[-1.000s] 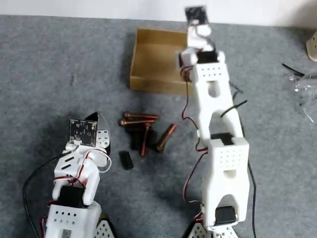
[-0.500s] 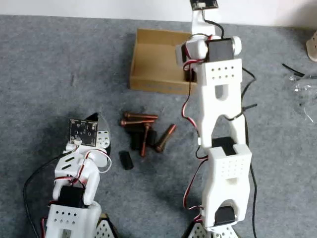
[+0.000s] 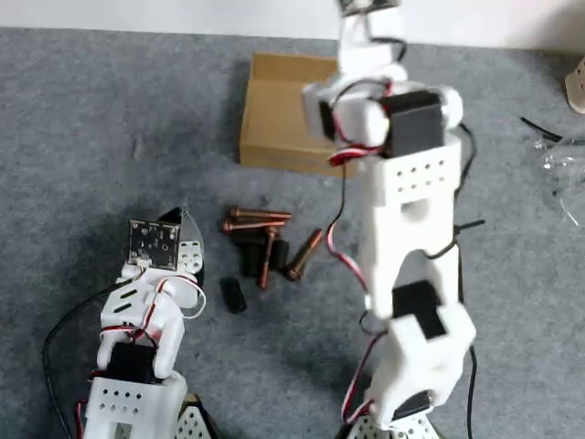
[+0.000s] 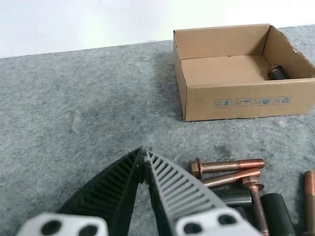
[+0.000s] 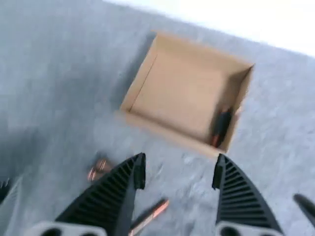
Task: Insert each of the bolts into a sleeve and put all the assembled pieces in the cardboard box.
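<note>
Right wrist view: one apparently assembled piece (image 5: 221, 127) lies in the cardboard box (image 5: 182, 93) beyond the spread, empty right claw (image 5: 179, 169), while in the left wrist view loose bolts (image 4: 226, 166) and black sleeves (image 4: 278, 206) await pairing on the tabletop just ahead of the left claw (image 4: 144, 152), pressed together.

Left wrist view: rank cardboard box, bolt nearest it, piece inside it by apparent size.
1. cardboard box
2. bolt nearest it
3. piece inside the box: looks smallest, but it lies farther off, so unsure against the bolt.
</note>
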`<state>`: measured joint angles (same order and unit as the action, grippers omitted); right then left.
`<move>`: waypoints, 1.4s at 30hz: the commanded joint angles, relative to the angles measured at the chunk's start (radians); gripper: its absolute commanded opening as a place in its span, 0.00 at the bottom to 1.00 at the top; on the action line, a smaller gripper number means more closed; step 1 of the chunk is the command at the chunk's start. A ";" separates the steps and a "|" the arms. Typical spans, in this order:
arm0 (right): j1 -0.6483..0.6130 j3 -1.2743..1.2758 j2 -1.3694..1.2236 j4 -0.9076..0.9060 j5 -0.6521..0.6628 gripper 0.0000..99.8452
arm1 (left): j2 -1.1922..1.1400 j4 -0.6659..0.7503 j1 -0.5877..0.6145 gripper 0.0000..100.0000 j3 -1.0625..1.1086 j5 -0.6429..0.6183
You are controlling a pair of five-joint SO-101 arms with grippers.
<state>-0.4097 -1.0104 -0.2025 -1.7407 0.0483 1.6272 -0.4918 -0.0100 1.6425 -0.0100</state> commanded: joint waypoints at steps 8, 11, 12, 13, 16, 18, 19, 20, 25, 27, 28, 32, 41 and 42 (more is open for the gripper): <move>-0.077 0.610 0.205 0.093 -0.014 0.20 | 0.008 0.023 0.013 0.01 -0.005 0.009; -0.114 0.731 0.225 0.153 -0.014 0.20 | 0.008 0.023 0.016 0.01 -0.005 0.009; -0.136 0.776 0.226 0.174 -0.014 0.20 | 0.008 0.023 0.027 0.01 -0.005 0.006; -0.157 0.822 0.226 0.202 -0.014 0.20 | 0.008 0.023 0.038 0.01 -0.007 0.005; -0.211 0.975 0.228 0.329 -0.014 0.20 | 0.008 0.023 0.048 0.01 -0.010 0.003; -0.234 1.059 0.228 0.421 -0.014 0.20 | 0.008 0.023 0.048 0.01 -0.008 0.003; -0.243 1.098 0.226 0.467 -0.015 0.20 | 0.008 0.023 0.048 0.01 -0.008 0.003; -0.254 1.138 0.226 0.507 -0.031 0.20 | 0.008 0.023 0.051 0.01 -0.008 0.002; -0.268 1.274 0.228 0.584 -0.226 0.20 | 0.008 0.023 0.117 0.01 -0.016 -0.072; -0.272 1.276 0.232 0.582 -0.250 0.20 | 0.008 0.023 0.119 0.01 -0.016 -0.072; -0.275 1.276 0.232 0.582 -0.262 0.20 | 0.008 0.023 0.117 0.01 -0.016 -0.072; -0.318 1.277 0.225 0.591 -0.334 0.20 | 0.010 0.051 0.117 0.01 -0.010 -0.074; -0.282 1.288 0.223 0.676 -0.411 0.20 | 0.010 0.054 0.124 0.01 -0.010 -0.071; -0.269 1.285 0.223 0.676 -0.413 0.20 | 0.010 0.054 0.124 0.01 -0.008 -0.071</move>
<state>-0.7196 0.2816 -0.0276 -1.0948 -0.3445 1.6272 -0.4565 0.0990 1.6425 -0.0760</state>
